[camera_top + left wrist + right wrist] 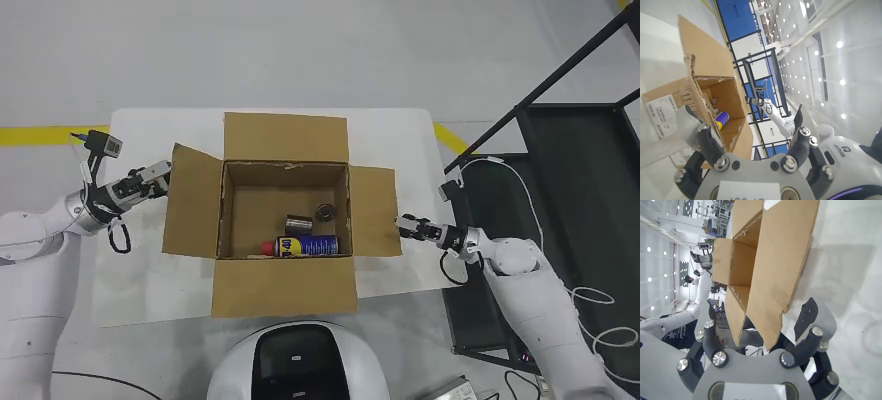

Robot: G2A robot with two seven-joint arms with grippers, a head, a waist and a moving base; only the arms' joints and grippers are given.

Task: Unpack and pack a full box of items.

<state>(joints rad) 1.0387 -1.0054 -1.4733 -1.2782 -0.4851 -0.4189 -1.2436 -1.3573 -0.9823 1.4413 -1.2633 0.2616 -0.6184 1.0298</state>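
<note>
On white table, open cardboard box at centre, spray can inside, left gripper and right gripper spread wide at side flaps; danger of tearing a flap if pulled unevenly.

Place: large robotics test hall or lab
Ceiling: high, rows of round lights
Surroundings: blue partition panels, black metal rack
Floor: grey, yellow marking line

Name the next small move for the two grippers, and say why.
Probably shut both jaws on the side flaps. The left gripper sits open at the outer edge of the left flap, and the right gripper sits open at the right flap, each edge between its jaws. A spray can and metal tin lie in the box.
</note>
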